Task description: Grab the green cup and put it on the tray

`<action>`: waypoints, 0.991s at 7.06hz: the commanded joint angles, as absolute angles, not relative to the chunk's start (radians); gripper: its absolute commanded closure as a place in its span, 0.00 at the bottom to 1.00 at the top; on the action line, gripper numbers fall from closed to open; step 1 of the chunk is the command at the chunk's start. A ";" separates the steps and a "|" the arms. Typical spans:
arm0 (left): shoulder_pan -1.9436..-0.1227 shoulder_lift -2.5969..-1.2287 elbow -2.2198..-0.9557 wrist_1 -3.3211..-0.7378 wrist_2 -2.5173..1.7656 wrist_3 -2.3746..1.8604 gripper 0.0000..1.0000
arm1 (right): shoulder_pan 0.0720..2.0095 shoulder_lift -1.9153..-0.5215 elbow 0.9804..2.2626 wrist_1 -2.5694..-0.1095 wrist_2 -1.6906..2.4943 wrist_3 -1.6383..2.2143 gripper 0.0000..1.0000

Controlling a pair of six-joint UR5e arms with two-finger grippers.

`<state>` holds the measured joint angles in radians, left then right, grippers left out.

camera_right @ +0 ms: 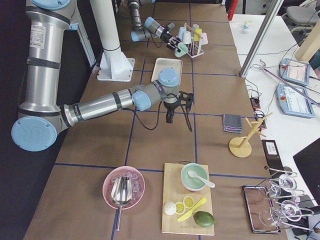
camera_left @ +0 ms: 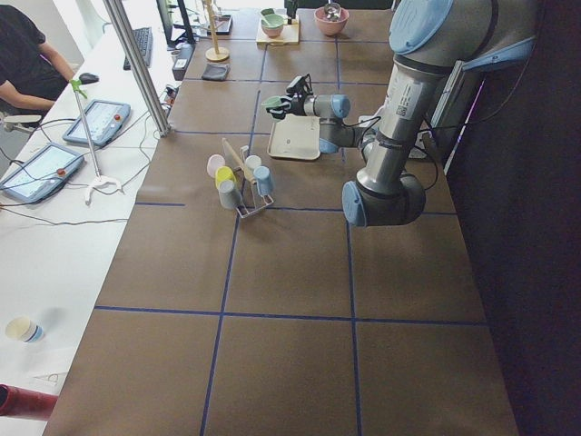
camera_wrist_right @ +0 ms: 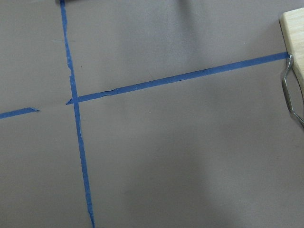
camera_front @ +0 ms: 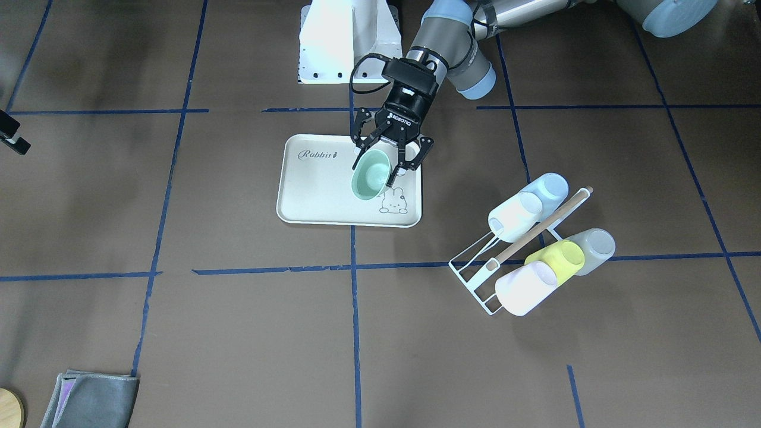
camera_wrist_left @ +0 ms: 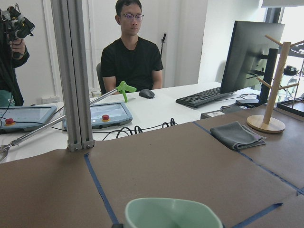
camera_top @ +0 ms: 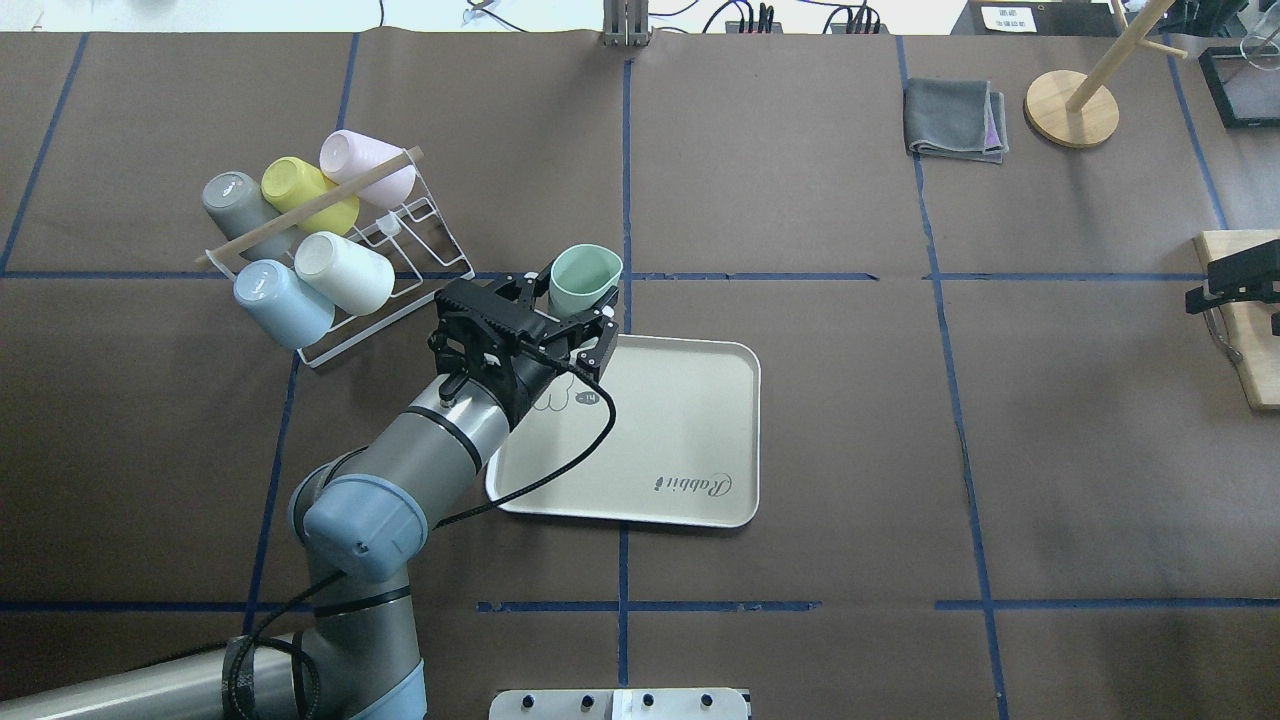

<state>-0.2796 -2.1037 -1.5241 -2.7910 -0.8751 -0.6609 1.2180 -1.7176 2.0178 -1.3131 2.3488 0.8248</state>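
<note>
My left gripper (camera_front: 385, 150) is shut on the green cup (camera_front: 370, 175), its fingers pinching the rim so the mouth looks oval. The mint cup (camera_top: 585, 278) hangs tilted in the air, mouth facing away from the robot. It is over the bunny end of the cream tray (camera_front: 315, 190) and does not rest on it. The cup's rim (camera_wrist_left: 173, 213) fills the bottom of the left wrist view. The tray (camera_top: 680, 420) lies flat mid-table with its "Rabbit" print. My right gripper (camera_top: 1235, 280) hovers at the table's right edge over bare mat; its jaws are too small to read.
A white wire rack (camera_top: 400, 255) holds several cups, among them yellow, pale blue, grey and white, to the left of the tray. A grey cloth (camera_top: 955, 120), a wooden stand (camera_top: 1072, 108) and a wooden board (camera_top: 1245, 330) sit at the right. A person (camera_wrist_left: 133, 57) sits across the table.
</note>
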 commanded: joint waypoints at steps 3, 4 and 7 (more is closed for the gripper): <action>-0.163 -2.100 -1.442 -2.873 -0.807 -0.653 0.50 | 1.218 -1.713 2.016 -1.313 2.347 0.824 0.00; -0.149 -2.102 -1.436 -2.872 -0.808 -0.653 0.50 | 1.218 -1.712 2.016 -1.313 2.347 0.824 0.00; -0.137 -2.115 -1.419 -2.862 -0.782 -0.653 0.48 | 1.216 -1.707 2.010 -1.313 2.347 0.825 0.00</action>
<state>-0.1389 -2.1100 -1.4307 -2.8644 -0.7900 -0.6525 1.2168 -1.7092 2.0121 -1.3131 2.3470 0.8241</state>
